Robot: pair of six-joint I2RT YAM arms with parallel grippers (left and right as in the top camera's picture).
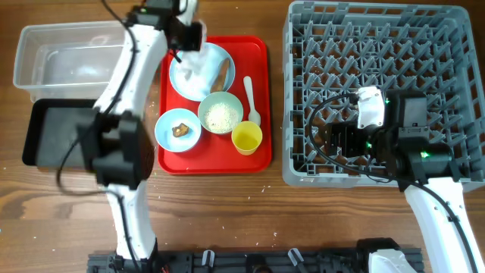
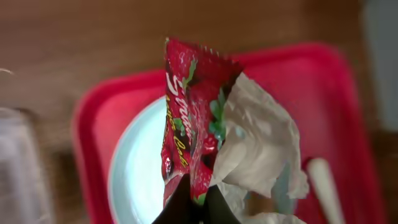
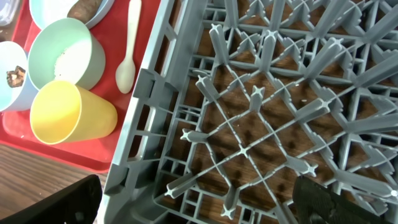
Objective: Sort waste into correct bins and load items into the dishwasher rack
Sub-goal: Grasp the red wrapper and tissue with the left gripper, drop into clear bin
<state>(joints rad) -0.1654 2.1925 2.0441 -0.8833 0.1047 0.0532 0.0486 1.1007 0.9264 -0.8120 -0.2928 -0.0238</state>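
My left gripper [image 1: 189,38] is shut on the red snack wrapper [image 2: 189,124] and holds it over the round white plate [image 1: 201,76], which also shows in the left wrist view [image 2: 137,174]. The crumpled white napkin [image 2: 258,143] hangs against the wrapper. The brown sausage piece [image 1: 223,72] lies on the plate. The pale green bowl [image 1: 220,114] holds rice. The pale blue bowl [image 1: 178,129] holds the brown lump. The yellow cup [image 1: 247,138] and white spoon [image 1: 251,97] sit on the red tray. My right gripper [image 3: 199,205] is open and empty over the grey dishwasher rack [image 1: 379,45], near its front left corner.
The clear tub [image 1: 68,61] stands at the far left with the black tray [image 1: 53,133] in front of it. The red serving tray [image 1: 261,68] lies between them and the rack. The left arm crosses over the black tray.
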